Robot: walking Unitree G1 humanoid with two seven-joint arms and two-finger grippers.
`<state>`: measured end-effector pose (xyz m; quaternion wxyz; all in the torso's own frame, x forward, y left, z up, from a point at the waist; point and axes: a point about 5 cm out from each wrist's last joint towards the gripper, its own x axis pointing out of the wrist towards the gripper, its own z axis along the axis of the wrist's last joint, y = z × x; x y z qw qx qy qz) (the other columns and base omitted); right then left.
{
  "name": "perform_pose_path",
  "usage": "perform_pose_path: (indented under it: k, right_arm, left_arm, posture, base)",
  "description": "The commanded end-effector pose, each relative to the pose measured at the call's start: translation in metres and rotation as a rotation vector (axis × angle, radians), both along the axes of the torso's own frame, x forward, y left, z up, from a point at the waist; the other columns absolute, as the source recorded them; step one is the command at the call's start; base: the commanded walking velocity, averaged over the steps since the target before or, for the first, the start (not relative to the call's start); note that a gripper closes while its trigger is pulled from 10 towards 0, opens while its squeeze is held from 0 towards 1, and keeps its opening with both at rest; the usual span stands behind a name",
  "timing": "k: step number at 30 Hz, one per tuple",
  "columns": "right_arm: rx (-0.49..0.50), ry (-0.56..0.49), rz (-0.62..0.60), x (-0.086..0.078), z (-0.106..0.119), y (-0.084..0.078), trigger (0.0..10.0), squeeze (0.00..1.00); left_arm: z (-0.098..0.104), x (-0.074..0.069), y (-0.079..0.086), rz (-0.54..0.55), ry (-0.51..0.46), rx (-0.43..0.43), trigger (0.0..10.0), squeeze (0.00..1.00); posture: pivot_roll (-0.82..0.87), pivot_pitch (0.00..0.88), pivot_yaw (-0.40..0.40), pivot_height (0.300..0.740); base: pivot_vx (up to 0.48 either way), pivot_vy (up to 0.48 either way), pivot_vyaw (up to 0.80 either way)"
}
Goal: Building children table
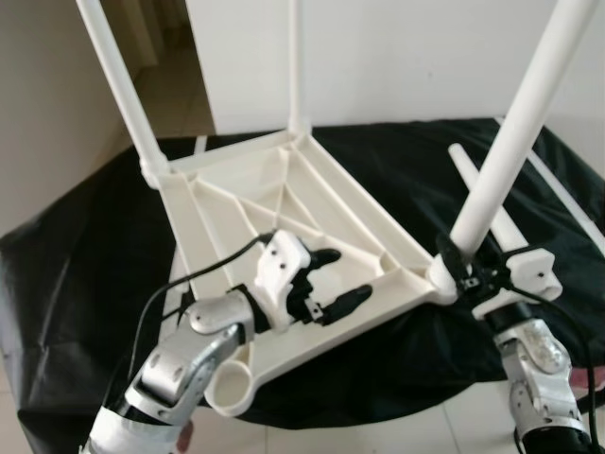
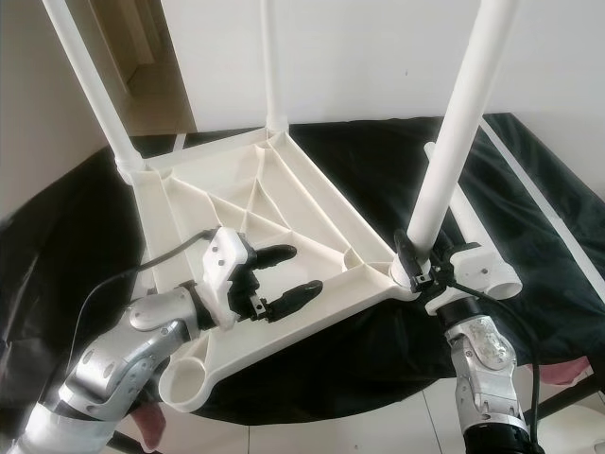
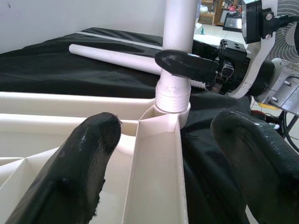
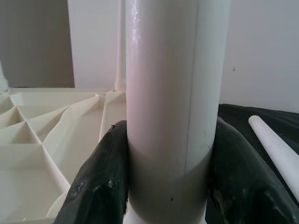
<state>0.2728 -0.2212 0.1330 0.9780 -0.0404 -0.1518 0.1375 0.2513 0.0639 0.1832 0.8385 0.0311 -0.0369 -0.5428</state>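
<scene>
A black cloth (image 1: 85,255) spreads over the work surface, and on it lies the cream tabletop (image 1: 284,203), upside down with its ribbed underside facing up. Three white legs stand up from its corners: one at the far left (image 1: 118,85), one at the far corner (image 1: 297,66), and the near right leg (image 2: 454,132), seated in its corner socket (image 2: 408,274). The near left socket (image 2: 194,374) gapes open with no leg in it. A loose white leg (image 1: 492,203) lies flat on the cloth just beyond the right corner. The right gripper (image 2: 413,257) is clamped around the base of the near right leg just above the socket, its black fingers (image 4: 100,186) pressed against both sides of the tube. The left gripper (image 1: 331,282) hovers over the tabletop's near edge, its two fingers (image 3: 70,172) spread wide apart and holding nothing, pointing across toward that same right corner.
</scene>
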Motion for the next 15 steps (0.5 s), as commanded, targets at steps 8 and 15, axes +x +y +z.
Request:
perform_pose_path:
  k: [8, 15]
  right_arm:
    - [-0.023, 0.163, 0.090, -0.013, -0.036, 0.016, 10.0, 0.00]
    - [-0.185, 0.098, 0.144, -0.024, -0.035, 0.028, 10.0, 0.00]
  left_arm:
    - [0.002, -0.003, 0.002, -0.043, 0.004, -0.002, 10.0, 0.00]
    - [0.003, -0.005, 0.003, -0.041, 0.007, -0.002, 10.0, 0.00]
  posture:
    - [-0.05, 0.072, 0.046, 0.740]
    - [-0.05, 0.077, 0.049, 0.740]
  base:
    - [0.000, 0.000, 0.00]
    - [0.000, 0.000, 0.00]
